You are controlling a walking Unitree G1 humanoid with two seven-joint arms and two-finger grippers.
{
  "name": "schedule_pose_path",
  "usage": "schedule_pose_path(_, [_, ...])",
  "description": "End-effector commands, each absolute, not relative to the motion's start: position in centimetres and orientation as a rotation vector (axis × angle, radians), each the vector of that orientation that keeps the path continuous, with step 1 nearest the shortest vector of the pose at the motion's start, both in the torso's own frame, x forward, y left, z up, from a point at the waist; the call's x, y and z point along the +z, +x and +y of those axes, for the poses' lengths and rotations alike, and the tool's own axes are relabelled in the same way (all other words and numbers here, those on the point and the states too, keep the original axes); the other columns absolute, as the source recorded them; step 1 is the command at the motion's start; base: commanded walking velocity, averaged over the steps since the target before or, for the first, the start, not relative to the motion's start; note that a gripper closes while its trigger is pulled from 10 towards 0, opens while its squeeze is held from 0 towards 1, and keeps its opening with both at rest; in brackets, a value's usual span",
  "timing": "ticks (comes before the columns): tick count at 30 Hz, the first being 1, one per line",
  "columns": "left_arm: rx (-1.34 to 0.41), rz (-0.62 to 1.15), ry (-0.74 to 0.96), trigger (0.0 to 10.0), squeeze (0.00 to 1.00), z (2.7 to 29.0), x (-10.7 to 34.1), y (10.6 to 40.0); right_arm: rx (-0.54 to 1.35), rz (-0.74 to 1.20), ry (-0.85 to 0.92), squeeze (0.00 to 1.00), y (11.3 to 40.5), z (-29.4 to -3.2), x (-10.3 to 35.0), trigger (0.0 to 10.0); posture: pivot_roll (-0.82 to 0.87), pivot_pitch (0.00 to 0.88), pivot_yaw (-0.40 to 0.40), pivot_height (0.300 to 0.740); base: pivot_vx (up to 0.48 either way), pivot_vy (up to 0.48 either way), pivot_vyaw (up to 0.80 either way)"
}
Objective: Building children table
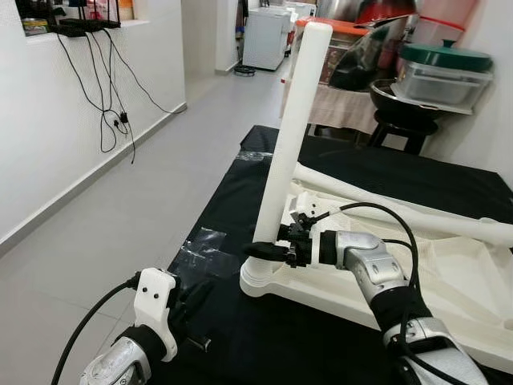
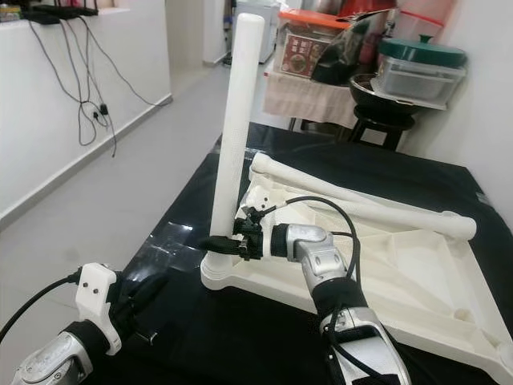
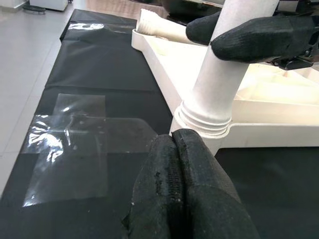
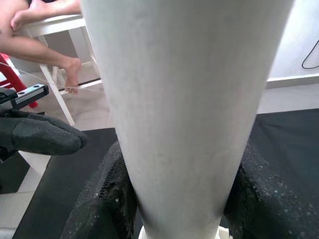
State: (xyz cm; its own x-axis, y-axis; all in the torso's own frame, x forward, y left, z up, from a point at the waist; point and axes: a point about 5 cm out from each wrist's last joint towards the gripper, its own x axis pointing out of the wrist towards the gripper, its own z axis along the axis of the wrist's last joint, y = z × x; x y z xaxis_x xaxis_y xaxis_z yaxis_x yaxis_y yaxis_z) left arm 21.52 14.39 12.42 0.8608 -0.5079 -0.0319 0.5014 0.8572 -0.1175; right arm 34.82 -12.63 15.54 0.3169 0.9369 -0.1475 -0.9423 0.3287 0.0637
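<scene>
From the left eye, a white tabletop [image 1: 449,281] lies upside down on a black sheet [image 1: 232,208] spread over a table, and a white leg [image 1: 292,136] stands upright in the socket at its near corner; the right pincer [image 1: 268,251] is clamped around the low part of that leg, just above the socket, while the left pincer [image 1: 192,309] hangs low over the black sheet, near the same corner. From the right eye, a second white leg [image 2: 361,200] lies flat across the far side of the tabletop. Through the left wrist, the left pincer's two fingers [image 3: 169,199] are pressed together with nothing between them, their tips just short of the ribbed collar [image 3: 204,122] at the leg's foot. Through the right wrist, the leg rises between the two black fingers [image 4: 107,199], which press on either side.
</scene>
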Motion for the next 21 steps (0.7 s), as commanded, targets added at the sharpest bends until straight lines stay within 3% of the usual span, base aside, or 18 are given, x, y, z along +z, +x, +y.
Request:
schedule_pose_path(1, [-0.540,0.061,-0.103,10.0,0.00,14.1,12.3,21.4,1.235,0.142,-0.009,0.00,35.0,-13.5,16.2,0.0,0.13,0.000,-0.118,0.740,0.000,0.000,0.00])
schedule_pose_path(8, [-0.543,0.061,-0.105,10.0,0.00,14.1,12.4,21.4,1.123,0.111,-0.025,0.00,34.6,-14.5,15.7,0.0,0.12,0.000,-0.116,0.740,0.000,0.000,0.00])
schedule_pose_path(9, [-0.542,0.061,-0.105,10.0,0.00,14.2,12.5,21.3,1.031,0.116,-0.019,0.00,34.5,-14.3,15.2,0.0,0.11,0.000,-0.116,0.740,0.000,0.000,0.00])
schedule_pose_path(10, [-0.541,0.061,-0.105,10.0,0.00,14.4,12.6,21.3,0.690,0.131,0.126,0.00,33.8,-12.8,13.1,0.0,0.09,0.000,-0.104,0.740,0.000,0.000,0.00])
schedule_pose_path(11, [-0.541,0.061,-0.105,10.0,0.00,14.4,12.6,21.3,0.690,0.131,0.126,0.00,33.8,-12.8,13.1,0.0,0.09,0.000,-0.104,0.740,0.000,0.000,0.00])
schedule_pose_path(12, [-0.540,0.061,-0.104,10.0,0.00,14.6,12.6,21.2,0.420,0.177,0.228,0.00,32.7,-12.5,11.5,0.0,0.09,0.000,-0.101,0.740,0.000,0.000,0.00])
schedule_pose_path(13, [-0.540,0.062,-0.103,10.0,0.00,14.8,12.7,21.3,0.408,0.167,0.087,0.00,29.2,-9.1,10.5,0.0,0.08,0.005,-0.094,0.740,0.000,0.000,0.00])
schedule_pose_path(14, [-0.540,0.062,-0.103,10.0,0.00,14.8,12.7,21.3,0.408,0.167,0.087,0.00,29.2,-9.1,10.5,0.0,0.08,0.005,-0.094,0.740,0.000,0.000,0.00])
schedule_pose_path(16, [-0.542,0.064,-0.102,10.0,0.00,14.9,12.7,21.4,0.606,0.053,-0.095,0.00,28.9,-6.9,12.1,0.0,0.05,0.000,-0.069,0.740,0.000,0.000,0.00])
schedule_pose_path(21, [-0.558,0.066,-0.109,10.0,0.00,14.7,12.6,21.6,0.591,0.161,-0.063,0.00,30.0,-8.0,10.7,0.0,0.09,0.000,-0.098,0.740,0.000,0.000,0.00])
